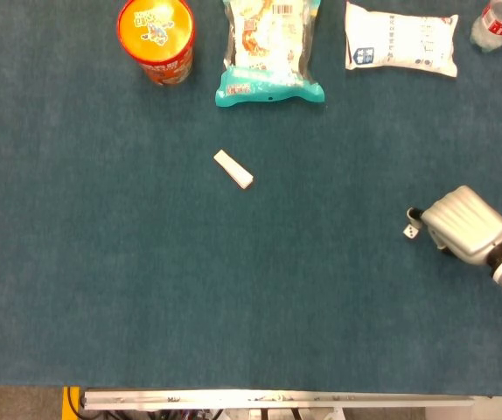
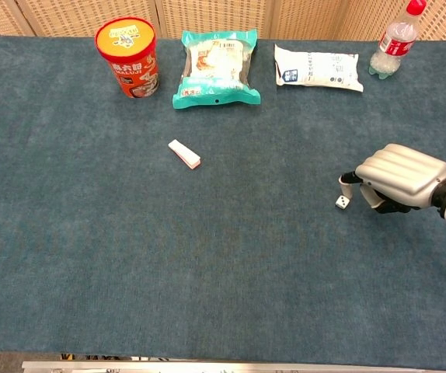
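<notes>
The right hand (image 1: pixel 461 225) sits low over the blue-green table cloth (image 1: pixel 146 289) at about 4 o'clock from the table's middle, knuckles up and fingers curled downward. A small white die (image 1: pixel 408 231) lies on the cloth just at the hand's 9 o'clock, right beside the tip of a curled finger. In the chest view the die (image 2: pixel 340 202) sits directly below a fingertip of the right hand (image 2: pixel 398 180), so close that contact cannot be ruled in or out. The die rests on the cloth and is not lifted; nothing shows inside the curled fingers, though the underside of the palm is hidden, so whether the hand is clenched on anything cannot be told for sure. The left hand appears in neither view.

Well apart from the hand, toward 10 o'clock, a small white stick-shaped packet (image 1: pixel 233 169) lies tilted on the cloth. Along the far edge at 12 o'clock stand, from left to right, an orange instant-noodle cup (image 1: pixel 156 39), a teal snack bag (image 1: pixel 269 51), a white pouch with blue print (image 1: pixel 400 39) and a clear plastic bottle (image 1: pixel 498 23) with a red cap (image 2: pixel 416 7), the bottle at roughly the hand's 12 o'clock.
</notes>
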Controlling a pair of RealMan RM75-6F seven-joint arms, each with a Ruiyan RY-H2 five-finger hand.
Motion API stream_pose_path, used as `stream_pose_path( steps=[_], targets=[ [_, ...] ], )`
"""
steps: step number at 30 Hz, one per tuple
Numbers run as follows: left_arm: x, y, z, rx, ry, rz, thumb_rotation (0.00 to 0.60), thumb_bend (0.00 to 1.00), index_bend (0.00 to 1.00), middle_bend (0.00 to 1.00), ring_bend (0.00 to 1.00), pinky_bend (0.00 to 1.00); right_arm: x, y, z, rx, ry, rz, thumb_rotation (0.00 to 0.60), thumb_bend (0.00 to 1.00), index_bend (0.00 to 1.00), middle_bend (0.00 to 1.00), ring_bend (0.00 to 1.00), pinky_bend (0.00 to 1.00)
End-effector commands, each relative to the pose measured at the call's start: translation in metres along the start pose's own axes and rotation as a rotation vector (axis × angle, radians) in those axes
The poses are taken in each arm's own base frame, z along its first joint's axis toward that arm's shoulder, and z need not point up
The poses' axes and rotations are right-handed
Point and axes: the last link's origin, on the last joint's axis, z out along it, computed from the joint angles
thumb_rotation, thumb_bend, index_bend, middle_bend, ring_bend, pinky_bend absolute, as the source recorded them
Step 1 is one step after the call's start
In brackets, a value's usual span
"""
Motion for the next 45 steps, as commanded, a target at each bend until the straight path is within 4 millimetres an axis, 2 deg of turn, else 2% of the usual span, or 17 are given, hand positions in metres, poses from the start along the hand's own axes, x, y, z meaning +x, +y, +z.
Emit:
stream_pose_path(
  steps=[1,14,21,29,34,36,39,43,44,45],
  targets=[
    [0.001,0.000,0.000,0.001,0.002,-0.001,0.600,0.30,0.31,0.25,0.13,0.32,0.000,-0.001,-0.001,0.005,0.001,-0.003,0.600,1.00,0.43,1.00,0.91,0.89],
    [0.002,0.000,-0.001,-0.006,0.004,-0.018,0.600,0.30,0.31,0.25,0.13,0.32,0.002,-0.008,-0.005,0.038,-0.001,0.009,0.600,1.00,0.45,1.00,0.91,0.89],
    [0.005,0.001,-0.002,-0.030,0.020,-0.044,0.600,0.30,0.32,0.26,0.13,0.33,0.008,-0.006,-0.015,0.019,0.049,0.008,0.600,1.00,0.46,1.00,0.91,0.89],
    [0.004,0.002,-0.001,-0.049,0.016,-0.050,0.600,0.30,0.32,0.26,0.13,0.33,0.023,0.010,-0.051,-0.031,0.218,0.055,0.600,1.00,0.46,0.98,0.87,0.89],
    [0.002,0.005,0.000,-0.071,0.022,-0.050,0.600,0.30,0.32,0.27,0.13,0.33,0.028,0.030,-0.083,-0.137,0.384,0.061,0.600,0.98,0.46,0.85,0.80,0.88],
    [0.001,0.006,0.001,-0.080,0.022,-0.048,0.600,0.30,0.32,0.27,0.13,0.33,0.028,0.035,-0.093,-0.183,0.430,0.072,0.600,0.90,0.46,0.75,0.74,0.84],
    [-0.001,0.008,0.002,-0.097,0.022,-0.047,0.600,0.30,0.32,0.28,0.13,0.33,0.026,0.043,-0.108,-0.260,0.489,0.080,0.600,0.73,0.46,0.56,0.59,0.75],
    [-0.003,0.011,0.004,-0.127,0.028,-0.051,0.600,0.30,0.32,0.28,0.14,0.33,0.024,0.055,-0.124,-0.355,0.566,0.129,0.600,0.27,0.43,0.40,0.40,0.60],
    [-0.004,0.011,0.005,-0.132,0.029,-0.053,0.600,0.30,0.32,0.28,0.15,0.33,0.023,0.058,-0.128,-0.374,0.579,0.140,0.600,0.18,0.40,0.36,0.36,0.56],
    [-0.004,0.012,0.006,-0.137,0.029,-0.056,0.600,0.30,0.32,0.29,0.15,0.33,0.022,0.060,-0.131,-0.392,0.594,0.150,0.600,0.13,0.39,0.34,0.33,0.53]
  ],
)
